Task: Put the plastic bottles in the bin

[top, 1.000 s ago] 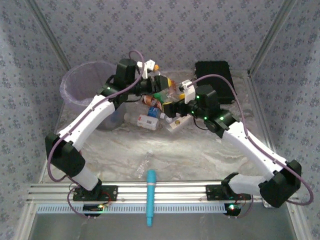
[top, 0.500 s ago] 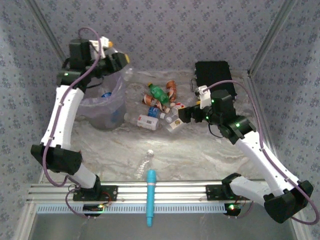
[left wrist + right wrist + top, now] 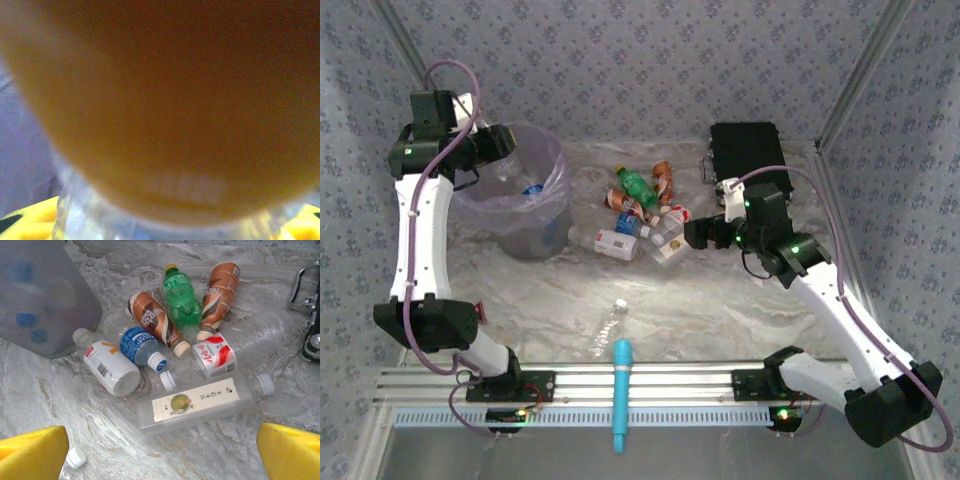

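**A:** Orange right against the left wrist camera. What is it?
**B:** A clear bottle with an orange cap (image 3: 160,100), clamped in the left pincer (image 3: 508,142) above the far rim of the bin (image 3: 558,190).
**A:** And the right pincer (image 3: 162,446)?
**B:** Its fingers are wide apart and hold nothing. It is just near-right of the plastic bottles (image 3: 182,302) heaped on the worktop (image 3: 75,405).

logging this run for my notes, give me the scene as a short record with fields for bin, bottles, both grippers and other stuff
bin: round grey bin with lavender bag liner, far left, blue-capped items inside
left gripper: over the bin, shut on a clear plastic bottle with an orange cap
right gripper: open, empty, above the pile
pile: about eight bottles lying mid-table, including a green plastic bottle
stray: clear plastic bottle lying near the front
other: slim light-blue cylindrical tool; flat black rectangular case
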